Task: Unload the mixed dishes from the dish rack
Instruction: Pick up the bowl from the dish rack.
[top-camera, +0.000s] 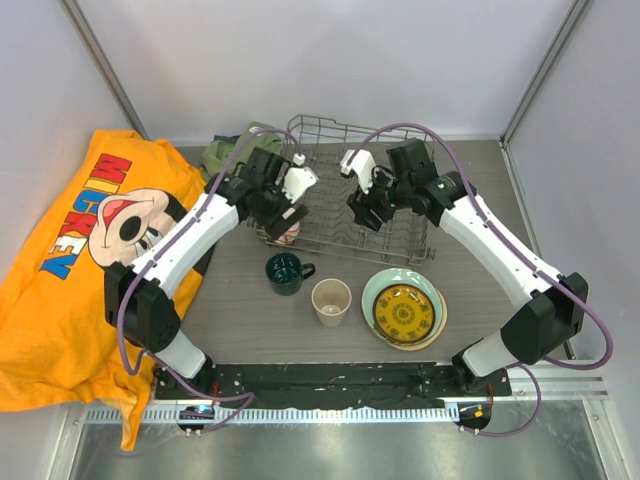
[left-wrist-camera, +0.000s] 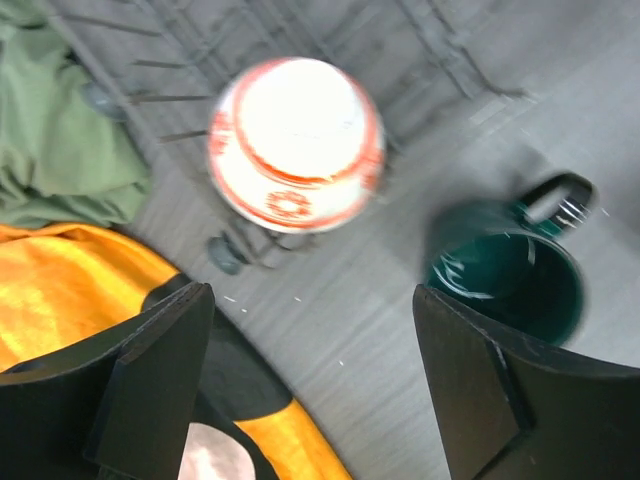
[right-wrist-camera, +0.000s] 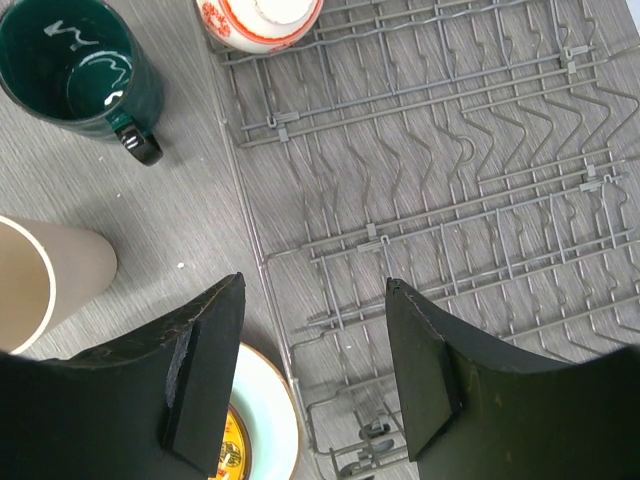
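My left gripper hangs with its jaws wide and nothing between them, right over the bowl. I judge that spread is what it takes to drop around the bowl's broad body. The bowl sits upside down at the rack's near-left corner. The view is blurred, so I cannot tell whether it rests on the wires or just beside them.

My right gripper waits over the rack's bare tines, jaws partly apart and empty, out of the left arm's way. The mug, the cup and the yellow plate, nested on the green plate, stand on the table in front of the rack. By my reckoning only the bowl is left.
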